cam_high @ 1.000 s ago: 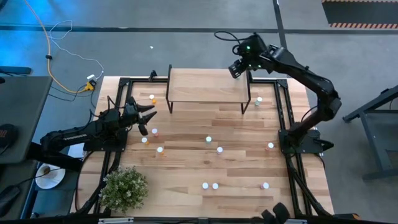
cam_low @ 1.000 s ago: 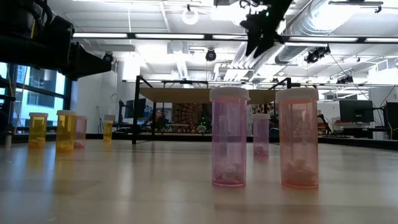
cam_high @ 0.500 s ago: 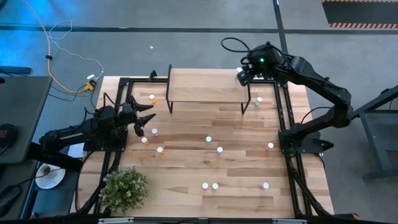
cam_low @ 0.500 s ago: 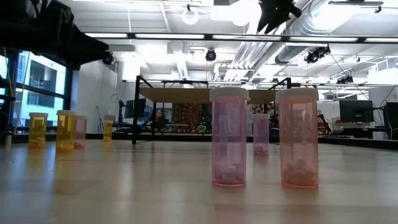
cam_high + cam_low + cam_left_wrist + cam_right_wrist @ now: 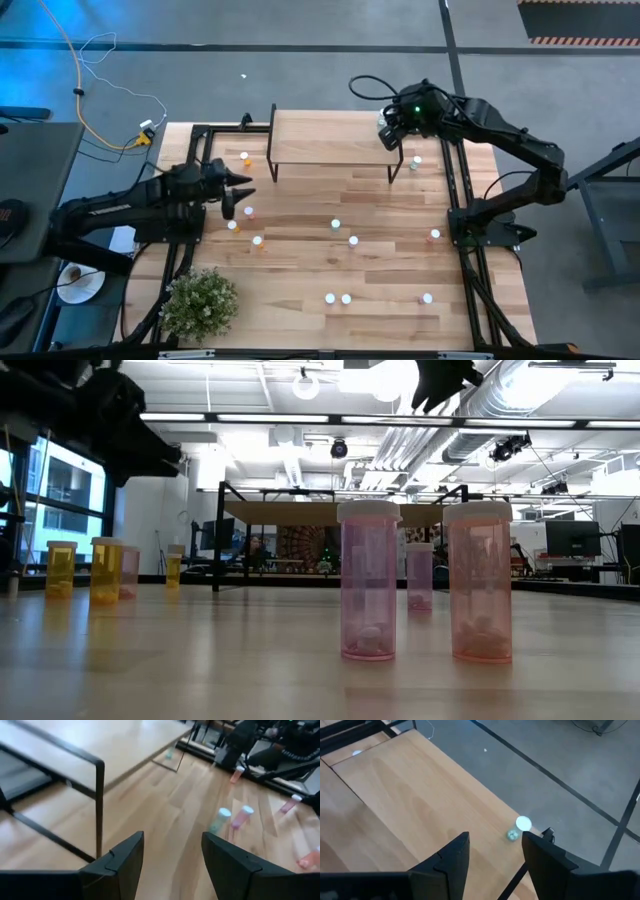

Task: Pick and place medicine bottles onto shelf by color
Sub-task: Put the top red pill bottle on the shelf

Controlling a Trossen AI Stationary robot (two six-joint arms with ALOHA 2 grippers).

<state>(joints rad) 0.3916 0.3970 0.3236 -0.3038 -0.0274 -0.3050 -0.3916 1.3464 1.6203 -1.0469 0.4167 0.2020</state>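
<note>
Shelf (image 5: 325,137): stands at the far middle of the worktop (image 5: 380,270), its light top bare apart from one pale green bottle (image 5: 517,829) at the right-hand corner, close to the edge.
Room around the shelf: open striped wood in front of it, black frame rails running down both sides of the worktop.
Right gripper (image 5: 388,125): raised over the shelf's right end, above that green bottle; fingers (image 5: 451,860) spread, nothing between them.
Left gripper (image 5: 238,188): off the shelf's front left leg, over the worktop's left part; fingers (image 5: 125,857) spread and empty.
Medicine bottles (image 5: 340,230): scattered in front of the shelf, unevenly spaced, with a few orange ones (image 5: 105,570) near the left gripper and two pink ones (image 5: 368,582) closest to the low camera.
Plant (image 5: 197,302): front left corner, far from the shelf.
</note>
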